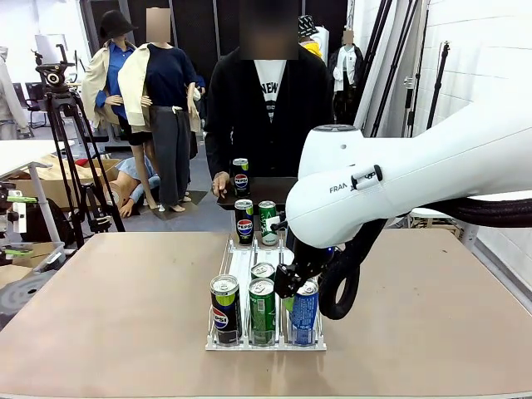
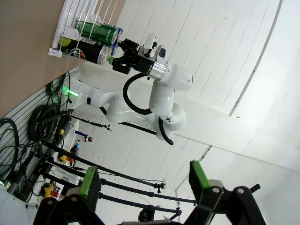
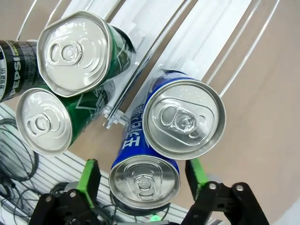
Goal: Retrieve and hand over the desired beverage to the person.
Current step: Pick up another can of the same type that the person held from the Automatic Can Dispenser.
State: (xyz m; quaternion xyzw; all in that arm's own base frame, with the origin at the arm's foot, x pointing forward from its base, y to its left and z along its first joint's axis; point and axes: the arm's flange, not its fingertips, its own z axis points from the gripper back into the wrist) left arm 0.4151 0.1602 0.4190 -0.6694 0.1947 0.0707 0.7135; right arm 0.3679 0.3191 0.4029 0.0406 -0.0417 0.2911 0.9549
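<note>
A clear wire rack [image 1: 235, 259] on the table holds several beverage cans. Its front row is a black Pepsi can [image 1: 224, 307], a green can [image 1: 262, 309] and a blue can [image 1: 304, 312]. My right gripper [image 1: 293, 281] reaches down at the blue can. In the right wrist view the right gripper [image 3: 141, 177] stands open, its green pads [image 3: 89, 180] on either side of the nearer blue can [image 3: 144, 183] with small gaps. A second blue can [image 3: 183, 118] stands just behind it. My left gripper [image 2: 143, 183] is open and holds nothing. The person [image 1: 266, 108] stands at the far side.
Two green cans [image 3: 77, 51] and a Pepsi can [image 3: 14, 68] sit in the lanes next to the blue ones. A Pepsi can [image 1: 244, 220] and a green can [image 1: 267, 219] stand at the rack's far end. Another Pepsi can [image 1: 240, 176] stands on a black tray [image 1: 278, 189] by the person's hand [image 1: 220, 184].
</note>
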